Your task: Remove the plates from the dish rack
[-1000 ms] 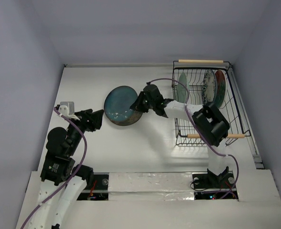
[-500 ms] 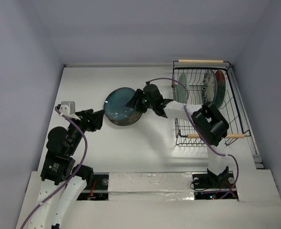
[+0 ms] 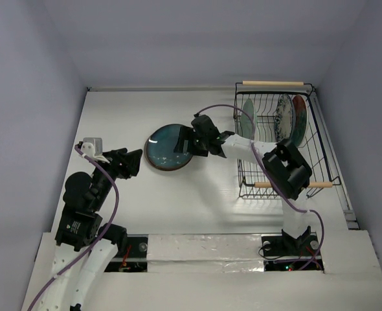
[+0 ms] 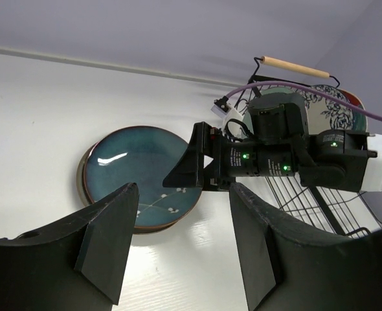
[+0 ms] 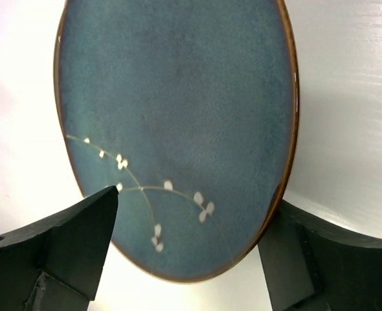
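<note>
three plates are standing on edge in the dish rack [image 3: 254, 176]: a pale green plate [image 3: 248, 115] at its left side, then a white plate with a blue pattern [image 3: 283, 113] and a red plate [image 3: 300, 120] close together at its right.

you are looking at a release that is only just happening. a second ago the right gripper [image 3: 183, 141] was clamped on the right edge of the teal plate [image 3: 165, 148] and holding it tilted. now that plate is lying on top of another plate on the table [image 3: 113, 116], left of the rack and well apart from it. the right fingers are spreading wide and are no longer pinching the rim. in the wrist view they are framing the plate's near edge with its blue face and small white blossoms between them. a brown edge is showing around the plate's near side.

your left gripper [image 3: 134, 162] is hovering just beside the plate's left edge, its fingers apart and holding nothing, and it is not shifting over this second.

for the task, this is counting as one more plate out of the rack. the right arm is probably needing to back off the rim cleanly, without dragging the plate, before you are sending it to the rack for the green one.
</note>
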Robot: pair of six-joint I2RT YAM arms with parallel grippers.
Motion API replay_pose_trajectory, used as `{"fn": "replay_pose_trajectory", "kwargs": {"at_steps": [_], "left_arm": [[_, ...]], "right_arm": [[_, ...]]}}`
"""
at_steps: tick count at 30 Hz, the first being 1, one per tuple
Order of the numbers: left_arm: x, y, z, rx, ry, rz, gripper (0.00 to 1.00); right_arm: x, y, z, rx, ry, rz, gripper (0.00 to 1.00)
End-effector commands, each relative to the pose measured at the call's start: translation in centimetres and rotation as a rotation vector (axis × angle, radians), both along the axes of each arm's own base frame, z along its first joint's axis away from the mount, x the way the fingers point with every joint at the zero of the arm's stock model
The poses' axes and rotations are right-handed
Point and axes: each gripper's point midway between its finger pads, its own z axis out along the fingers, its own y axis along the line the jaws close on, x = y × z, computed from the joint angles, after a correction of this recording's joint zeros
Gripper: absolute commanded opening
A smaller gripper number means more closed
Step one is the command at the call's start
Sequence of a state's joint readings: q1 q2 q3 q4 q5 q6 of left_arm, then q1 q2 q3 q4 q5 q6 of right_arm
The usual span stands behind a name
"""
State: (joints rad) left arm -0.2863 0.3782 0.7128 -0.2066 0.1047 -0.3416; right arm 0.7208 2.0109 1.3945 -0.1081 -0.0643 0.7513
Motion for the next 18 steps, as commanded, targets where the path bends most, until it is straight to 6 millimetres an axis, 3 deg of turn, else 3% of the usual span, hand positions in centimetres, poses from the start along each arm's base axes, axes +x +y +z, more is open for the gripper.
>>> {"fn": "replay_pose_trajectory", "kwargs": {"at_steps": [1, 3, 7, 14, 16, 17, 18], "left_arm": [[0.2, -0.2, 0.9, -0.008, -0.042, -0.011, 0.55], [0.2, -0.2, 1.0, -0.01, -0.046, -0.011, 0.55], [0.1, -0.2, 1.1, -0.011, -0.049, -0.009, 0.55], [0.0, -0.2, 1.2, -0.012, -0.053, -0.012, 0.55], [-0.1, -0.2, 1.2, -0.013, -0.055, -0.012, 0.55], [-0.1, -0.2, 1.2, -0.013, -0.056, -0.012, 0.55], [-0.1, -0.2, 1.2, -0.013, -0.056, -0.012, 0.55]], "right_arm": [[0.2, -1.0, 3.3, -0.111, -0.1, 0.026, 0.91], [0.3, -0.9, 3.8, -0.157, -0.125, 0.052, 0.95], [-0.1, -2.2, 2.7, -0.27, -0.109, 0.064, 0.96], [-0.2, -3.0, 3.0, -0.301, -0.125, 0.062, 0.97], [-0.1, -3.1, 4.1, -0.286, -0.145, 0.054, 0.97], [-0.1, -3.2, 4.5, -0.283, -0.153, 0.051, 0.91], [-0.4, -2.9, 6.1, -0.261, -0.182, 0.051, 0.89]]}}
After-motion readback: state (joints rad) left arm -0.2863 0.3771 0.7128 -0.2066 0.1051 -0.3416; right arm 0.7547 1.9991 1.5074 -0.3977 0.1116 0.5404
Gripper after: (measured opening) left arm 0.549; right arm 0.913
